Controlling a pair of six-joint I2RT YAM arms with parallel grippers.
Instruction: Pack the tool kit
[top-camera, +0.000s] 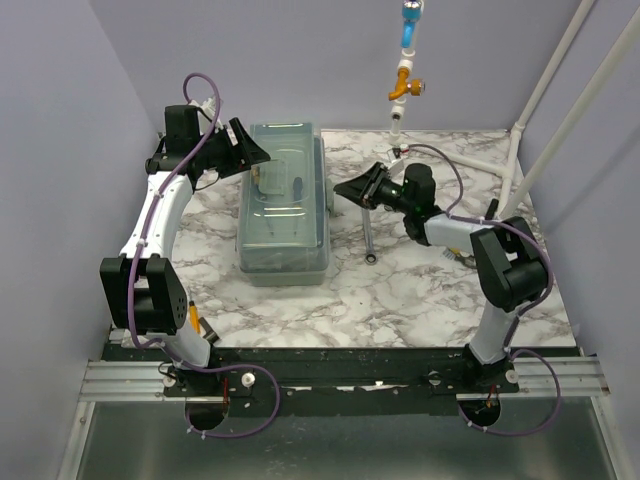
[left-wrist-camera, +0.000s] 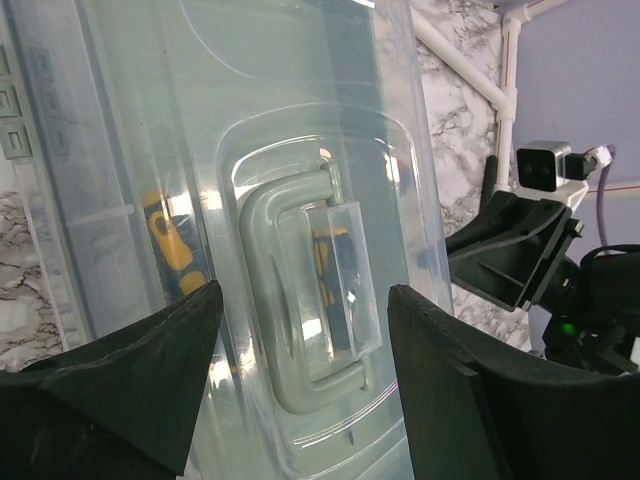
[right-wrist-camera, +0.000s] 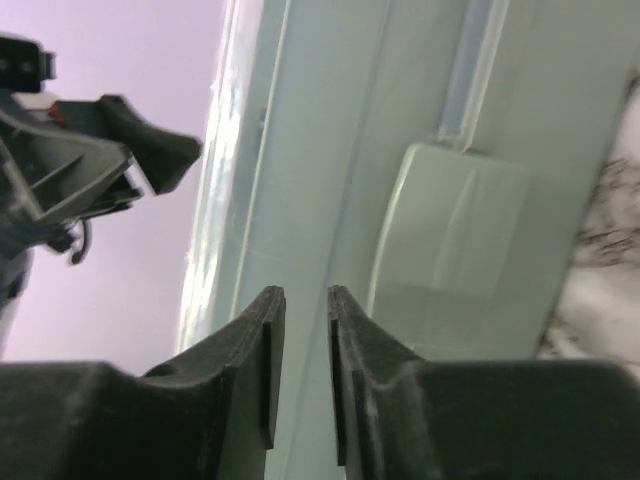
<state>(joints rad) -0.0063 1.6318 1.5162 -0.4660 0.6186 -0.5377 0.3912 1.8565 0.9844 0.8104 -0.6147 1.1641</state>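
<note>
Left claw (left-wrist-camera: 305, 300) hangs wide open over the handle (left-wrist-camera: 290, 385) of the lidded clear box (top-camera: 285, 250), which stands on the table (top-camera: 400, 300) with yellow-black tools (left-wrist-camera: 165, 235) inside. Right claw (right-wrist-camera: 300, 295), open only a narrow slit and empty, is beside the box latch (right-wrist-camera: 450, 230). One wrench (top-camera: 370, 235) lies outside on the table, so I judge the packing unfinished.

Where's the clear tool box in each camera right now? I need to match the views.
Top external: clear tool box sits left of centre on the table.
Left wrist: the box fills most of the frame, its grey lid handle in the middle.
Right wrist: the box's wall and latch fill centre and right.
Shared landmark: the marble table.
</note>
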